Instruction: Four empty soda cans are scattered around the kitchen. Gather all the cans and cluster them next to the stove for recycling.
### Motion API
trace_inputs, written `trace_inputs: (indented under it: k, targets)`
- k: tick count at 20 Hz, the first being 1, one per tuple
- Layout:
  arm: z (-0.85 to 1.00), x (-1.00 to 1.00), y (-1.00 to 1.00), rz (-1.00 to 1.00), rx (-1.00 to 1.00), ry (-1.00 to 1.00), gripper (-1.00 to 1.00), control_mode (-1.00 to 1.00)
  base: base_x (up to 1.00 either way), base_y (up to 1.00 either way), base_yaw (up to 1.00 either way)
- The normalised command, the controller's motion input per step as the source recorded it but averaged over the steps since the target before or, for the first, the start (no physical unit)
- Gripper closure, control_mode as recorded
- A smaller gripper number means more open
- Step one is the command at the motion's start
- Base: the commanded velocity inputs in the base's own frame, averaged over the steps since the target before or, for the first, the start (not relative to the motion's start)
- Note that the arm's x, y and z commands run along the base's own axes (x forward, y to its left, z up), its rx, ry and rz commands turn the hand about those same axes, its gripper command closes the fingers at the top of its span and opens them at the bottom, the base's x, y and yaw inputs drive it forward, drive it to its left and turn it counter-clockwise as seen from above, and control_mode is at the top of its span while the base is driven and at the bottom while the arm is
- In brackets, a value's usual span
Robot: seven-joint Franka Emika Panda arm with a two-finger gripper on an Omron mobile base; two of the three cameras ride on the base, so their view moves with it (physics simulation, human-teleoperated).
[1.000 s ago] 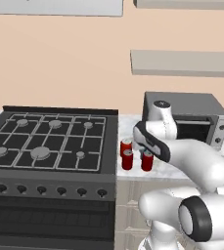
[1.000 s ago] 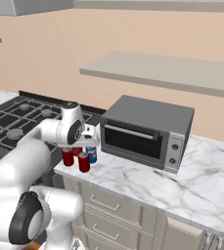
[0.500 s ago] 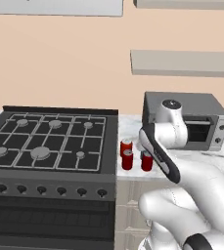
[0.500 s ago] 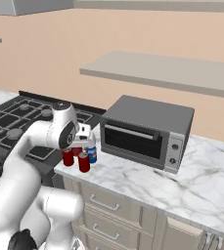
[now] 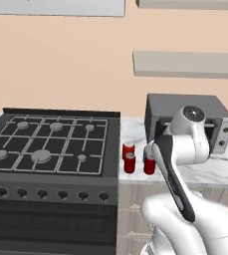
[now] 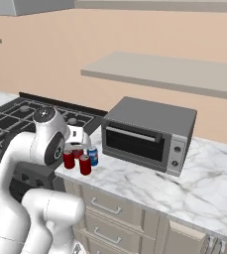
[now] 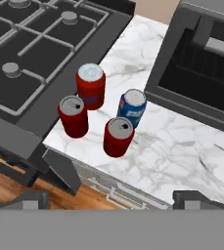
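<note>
On the marble counter point(image 7: 147, 141), right by its front edge and just beside the stove point(image 7: 40, 63), four soda cans stand up in a tight little bunch. Three cans are red point(image 7: 90, 86) point(image 7: 74, 116) point(image 7: 118, 136) and one is blue point(image 7: 132, 108), between the stove and the grey oven box point(image 6: 149, 133). Up above them hangs the gripper point(image 7: 108, 197) with its two fingers wide apart, holding nothing.
</note>
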Motion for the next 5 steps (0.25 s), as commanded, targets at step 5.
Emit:
trace_inputs:
  k: [5]
  targets:
    - [0.67, -0.35, 0.0, 0.0, 0.0, -0.09, -1.0, -1.0, 0.0, 0.0, 0.0]
